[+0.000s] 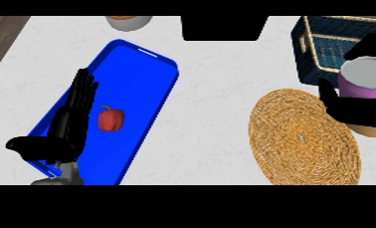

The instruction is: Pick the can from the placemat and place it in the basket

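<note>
Right hand clamped on can at the counter's right edge, left hand idle above tray.

White counter (213, 82), bare through the middle strip between tray and placemat. Blue tray (147, 87) lies slanted along the left side; the round woven placemat (301, 137) is near the right front corner, and the dark basket (312, 48) at the far right corner almost touches it. Black box (224, 28) at the far edge. Left hand (70, 117) hovers above the tray, fingers straight. Right hand (349, 112) has fingers and thumb curled round the purple can (360, 80). The can is upright, long axis vertical, pale top up, between the placemat's far rim and the basket's near wall. Red pepper (111, 119) on the tray beside the left hand. Bowl (129, 22) at the far edge.
</note>
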